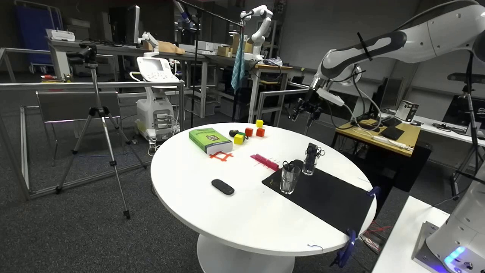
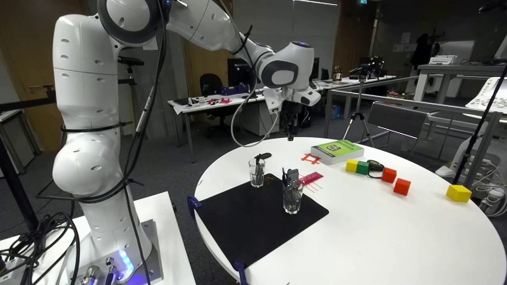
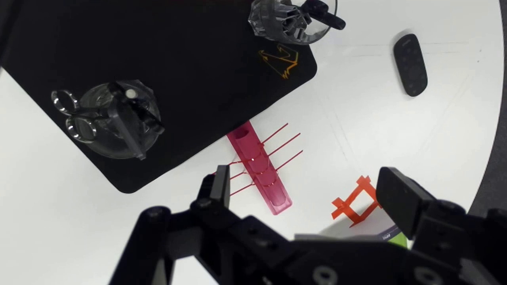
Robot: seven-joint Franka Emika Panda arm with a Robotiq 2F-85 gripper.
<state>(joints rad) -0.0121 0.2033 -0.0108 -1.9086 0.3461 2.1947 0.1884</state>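
Glossy glass tumblers (image 2: 292,202), matt mat (image 2: 249,223)

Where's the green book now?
In an exterior view, the green book lies at left on the white table, beside red tape; in the wrist view, it's lower right, partly behind the gripper.

Dim overall; white table (image 1: 182,182) bright, little blur.
Both exterior views go murky and soft with depth; robot base (image 1: 460,235) glows blue low down. Strip light (image 2: 315,2) burns toward 1 o'clock in an exterior view. Robot arm (image 1: 435,36) looks stretched at 2 o'clock in an exterior view. Wrist view: white table near washed-out at 8 o'clock, scissors (image 3: 88,112) glinting at 9, gripper (image 3: 303,176) near-black; dark oblong device (image 3: 410,65) shows thin shadow on its 10 o'clock side.
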